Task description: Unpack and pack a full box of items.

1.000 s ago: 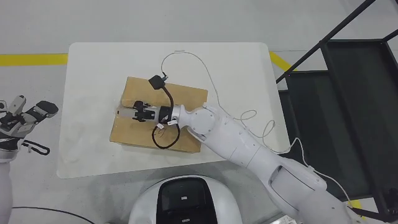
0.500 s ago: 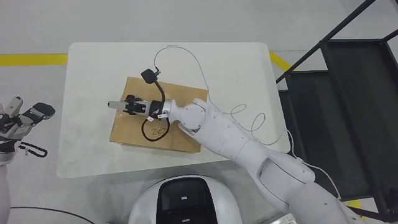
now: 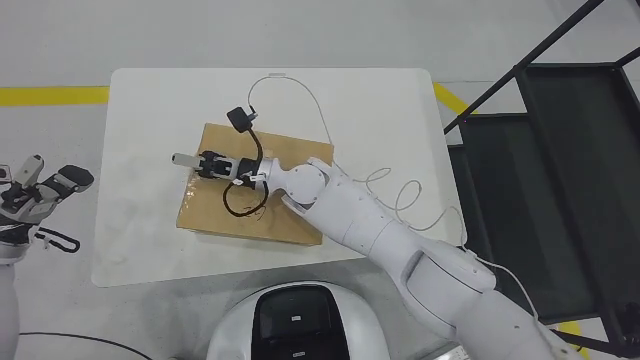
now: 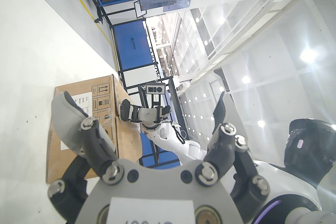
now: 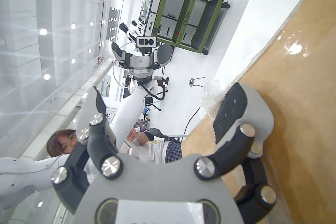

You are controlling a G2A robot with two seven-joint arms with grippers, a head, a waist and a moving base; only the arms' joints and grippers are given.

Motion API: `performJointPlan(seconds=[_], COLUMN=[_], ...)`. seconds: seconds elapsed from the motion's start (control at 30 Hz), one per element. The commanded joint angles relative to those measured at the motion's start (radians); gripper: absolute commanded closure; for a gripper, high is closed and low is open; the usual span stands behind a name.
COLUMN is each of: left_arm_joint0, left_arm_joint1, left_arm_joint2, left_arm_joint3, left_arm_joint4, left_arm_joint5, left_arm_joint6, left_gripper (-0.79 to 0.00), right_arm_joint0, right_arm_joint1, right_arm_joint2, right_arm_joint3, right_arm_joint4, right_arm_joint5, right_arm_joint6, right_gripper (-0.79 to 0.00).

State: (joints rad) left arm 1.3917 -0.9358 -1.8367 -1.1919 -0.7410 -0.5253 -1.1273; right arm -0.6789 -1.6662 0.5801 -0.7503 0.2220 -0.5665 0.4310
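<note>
**Right arm** [image 3: 350, 210]: extends from the robot's right side across its front toward its left, with the forearm stretched out long.

**Right wrist** [image 3: 268, 172]: bent, so the hand points more directly left than the slanting forearm.

**Right gripper** [image 3: 195, 162]: the jaws are spread wide and the fingers point toward the robot's left. The ribbed pad of one finger [image 5: 231, 109] faces inward.

**Left arm** [image 3: 10, 250]: held out at the robot's left side, well apart from the right arm.

**Left gripper** [image 3: 50, 172]: the jaws are spread wide, with the two fingers splayed apart. In the left wrist view its fingers point toward the right gripper. The two grippers face each other, well apart.
</note>
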Motion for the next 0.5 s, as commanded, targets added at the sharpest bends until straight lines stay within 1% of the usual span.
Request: performJointPlan(seconds=[0.0, 0.1, 0.23, 0.33, 0.47], left_arm_joint0=[0.0, 0.001, 0.002, 0.002, 0.0], left_arm_joint1=[-0.001, -0.001, -0.001, -0.002, -0.003], left_arm_joint2=[0.002, 0.004, 0.003, 0.004, 0.01], left_arm_joint3=[-0.002, -0.005, -0.007, -0.01, -0.019], left_arm_joint4=[0.0, 0.002, 0.006, 0.008, 0.009], left_arm_joint5=[0.002, 0.003, 0.005, 0.007, 0.009], left_arm_joint6=[0.0, -0.001, -0.002, -0.001, -0.003], left_gripper=[-0.785, -0.785, -0.785, -0.785, -0.785], right_arm_joint0=[0.0, -0.001, -0.007, -0.017, -0.051], right_arm_joint1=[-0.003, -0.007, -0.003, 0.011, 0.043], right_arm_joint2=[0.002, 0.01, 0.042, 0.075, 0.132], right_arm_joint3=[0.006, 0.013, -0.002, -0.039, -0.113], right_arm_joint4=[-0.006, -0.008, 0.005, 0.002, -0.033], right_arm_joint5=[0.002, 0.0, -0.032, -0.05, -0.044], right_arm_joint6=[0.006, 0.011, 0.014, 0.03, 0.059], right_gripper=[-0.785, -0.785, -0.785, -0.785, -0.785])
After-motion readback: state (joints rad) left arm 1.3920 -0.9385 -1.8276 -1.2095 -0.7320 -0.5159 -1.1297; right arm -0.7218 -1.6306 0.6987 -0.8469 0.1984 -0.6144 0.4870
